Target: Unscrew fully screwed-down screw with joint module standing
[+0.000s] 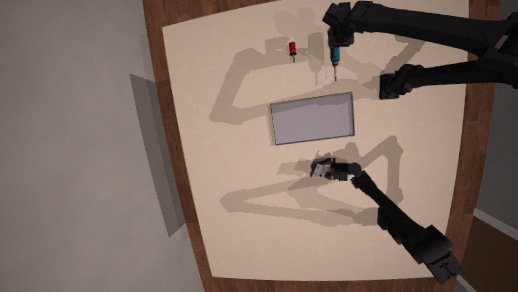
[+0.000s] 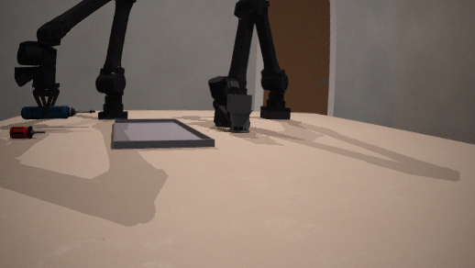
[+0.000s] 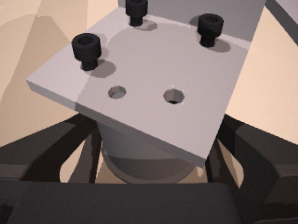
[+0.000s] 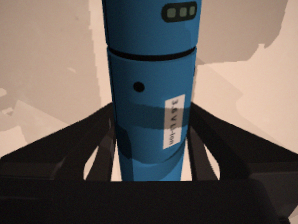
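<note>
A grey wall (image 2: 183, 46) and a brown door (image 2: 298, 55) stand behind the pale table (image 1: 240, 260) (image 2: 275, 206) (image 3: 270, 90) (image 4: 50, 30), which is crossed by arm shadows.

The only readable writing is on the blue electric screwdriver (image 1: 335, 56) (image 2: 50, 111) (image 4: 150, 95): a white label saying "3.6 V Li-ion". Near it are a black dot and a dark panel of three small squares.

The right gripper (image 1: 338, 44) (image 2: 46, 107) (image 4: 151, 111) is a bit under half open, its fingers closed against both sides of that barrel, which lies level between them. The left gripper (image 1: 322, 168) (image 2: 229, 120) (image 3: 151, 112) is a little over half open, gripping the round grey joint module (image 3: 145, 157) under the bracket (image 1: 320, 171) (image 3: 150, 65).

On the bracket, ahead of the left gripper, three black screws (image 3: 87, 48) (image 3: 136, 9) (image 3: 210, 25) stand with their heads above the plate; two holes nearer the gripper hold none. A fully seated screw cannot be made out.

The grey tray (image 1: 273, 125) (image 2: 162, 144) lies between the grippers. A small red screwdriver (image 1: 292, 49) (image 2: 21, 132) lies near the right gripper.
</note>
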### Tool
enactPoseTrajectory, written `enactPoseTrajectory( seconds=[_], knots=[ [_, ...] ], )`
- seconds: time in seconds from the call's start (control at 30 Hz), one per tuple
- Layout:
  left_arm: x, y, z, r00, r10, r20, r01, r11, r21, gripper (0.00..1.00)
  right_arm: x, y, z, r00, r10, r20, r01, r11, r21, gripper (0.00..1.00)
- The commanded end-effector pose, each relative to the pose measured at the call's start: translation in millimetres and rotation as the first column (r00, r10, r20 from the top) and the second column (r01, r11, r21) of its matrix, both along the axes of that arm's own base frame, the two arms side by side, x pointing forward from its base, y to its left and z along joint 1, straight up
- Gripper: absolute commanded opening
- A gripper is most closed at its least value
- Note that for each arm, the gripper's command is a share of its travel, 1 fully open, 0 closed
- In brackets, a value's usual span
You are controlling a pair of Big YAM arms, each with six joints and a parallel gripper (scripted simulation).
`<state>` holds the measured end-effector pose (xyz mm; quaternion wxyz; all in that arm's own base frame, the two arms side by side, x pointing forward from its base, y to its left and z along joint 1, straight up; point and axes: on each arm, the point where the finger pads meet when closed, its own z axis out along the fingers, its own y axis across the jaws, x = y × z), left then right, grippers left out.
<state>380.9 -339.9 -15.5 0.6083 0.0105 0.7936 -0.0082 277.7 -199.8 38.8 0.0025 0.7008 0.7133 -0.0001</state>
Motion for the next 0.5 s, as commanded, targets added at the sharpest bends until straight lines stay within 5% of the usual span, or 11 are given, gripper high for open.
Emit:
enactPoseTrajectory(
  seconds=[0.0,0.47],
  knots=[
    [-7,-2,-9,1.0,-0.014,-0.001,0.014,1.0,0.012,0.59,5,1,-2,1.0,-0.001,0.011,0.001,1.0,-0.004,0.42],
    [-7,-2,-9,1.0,-0.014,-0.001,0.014,1.0,0.012,0.59,6,1,-6,1.0,0.0,0.018,0.001,1.0,-0.009,0.42]
  ],
)
